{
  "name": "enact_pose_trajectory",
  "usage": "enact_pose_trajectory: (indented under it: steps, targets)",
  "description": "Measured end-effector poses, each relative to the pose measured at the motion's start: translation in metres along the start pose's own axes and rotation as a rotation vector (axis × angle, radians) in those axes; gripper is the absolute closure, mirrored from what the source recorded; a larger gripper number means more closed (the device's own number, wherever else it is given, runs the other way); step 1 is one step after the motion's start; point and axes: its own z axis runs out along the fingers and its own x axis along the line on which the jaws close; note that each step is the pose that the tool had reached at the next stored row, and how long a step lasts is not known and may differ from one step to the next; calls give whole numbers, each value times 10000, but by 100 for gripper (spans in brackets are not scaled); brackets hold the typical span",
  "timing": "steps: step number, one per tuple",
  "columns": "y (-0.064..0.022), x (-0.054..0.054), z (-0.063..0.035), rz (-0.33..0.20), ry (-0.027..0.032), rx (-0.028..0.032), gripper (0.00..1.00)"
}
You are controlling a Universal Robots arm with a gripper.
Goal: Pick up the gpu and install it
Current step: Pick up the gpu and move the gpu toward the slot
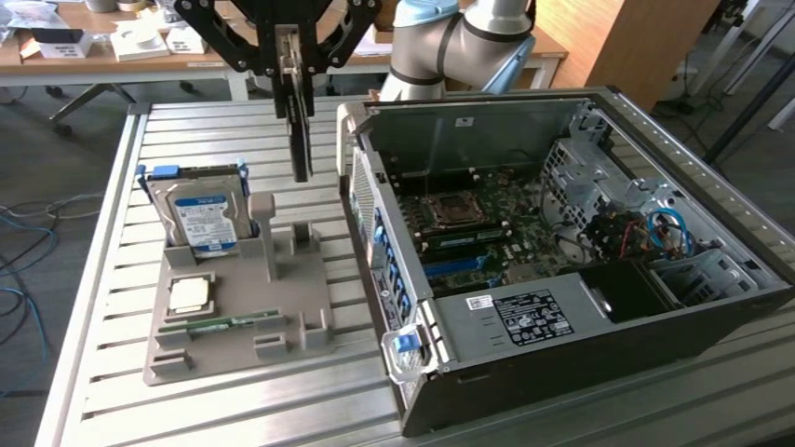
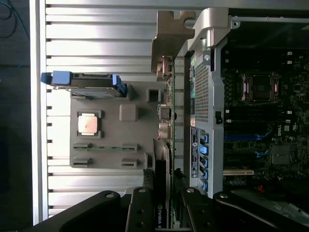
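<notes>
A slatted, brushed-aluminium table (image 1: 249,410) spreads below the gripper, in a workshop with grey flooring and a pale wooden desk (image 1: 100,58) behind it. Just beside the tool, toward the exterior view's right, lies a large black and silver steel computer case (image 1: 485,126) with its side open, showing a green motherboard (image 1: 497,219) with a square metal socket. Behind the tool rises the smooth silver and pale-blue jointed arm (image 1: 466,37). Below the tool and toward the exterior view's left lies a matte grey moulded plastic tray (image 1: 236,349) with blocky posts and pockets. In its pocket farthest from the camera, a boxy silver hard drive with a blue label and blue plastic rails (image 1: 205,219) stands upright. The black linkage gripper (image 1: 294,70) is pinched on the gpu (image 1: 300,140), a thin, flat, dark card that hangs straight down from the fingers, in the air between the tray and the case and touching neither. A small square chip with a pale metal lid (image 1: 190,294) lies flat in a tray recess, and a narrow green memory stick (image 1: 230,322) lies in a slot nearer the camera. The wrist view looks along the card edge-on, with pale lettering near the fingers (image 2: 147,181) and a bent, dull metal bracket (image 2: 170,36) at its far end.
</notes>
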Motion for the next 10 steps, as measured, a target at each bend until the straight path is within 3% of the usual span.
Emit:
enact_pose_trajectory:
  steps: [10]
  targets:
    - [0,0,0,0,0,0,73]
